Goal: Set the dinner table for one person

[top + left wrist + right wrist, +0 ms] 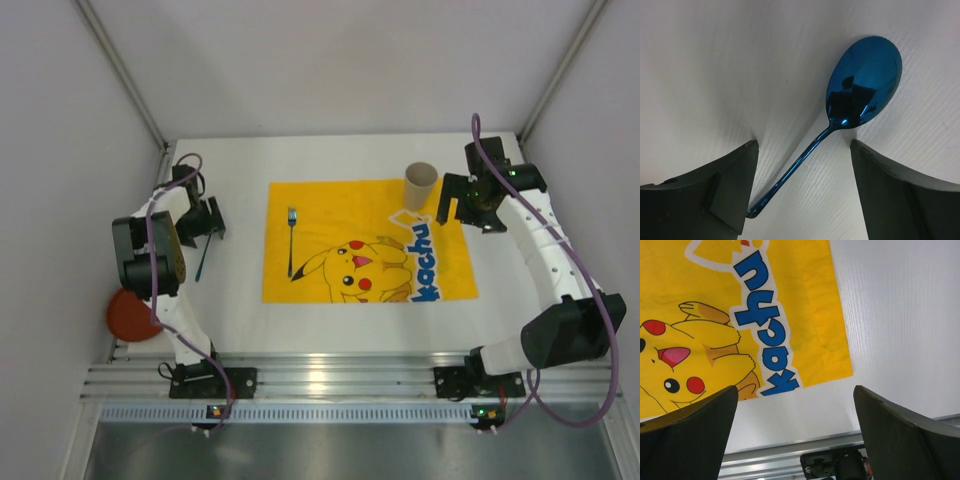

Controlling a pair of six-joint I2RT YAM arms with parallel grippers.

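Note:
The white dinner table [235, 320] holds a yellow Pikachu mat [365, 240]. A blue fork [291, 240] lies on the mat's left side. A tan paper cup [420, 183] stands at its far right corner. A blue spoon [860, 85] lies flat on the table left of the mat. My left gripper [804, 146] is open and low over the spoon's handle, the jaws on either side of it; the handle's end is clear of the left finger [735, 185]. My right gripper [795, 390] is open and empty, right of the cup, above the mat's right edge [790, 300].
A red plate [130, 315] lies at the table's left edge beside the left arm. The ribbed aluminium rail [340, 380] runs along the near edge with both arm bases on it. Grey walls enclose the table on three sides.

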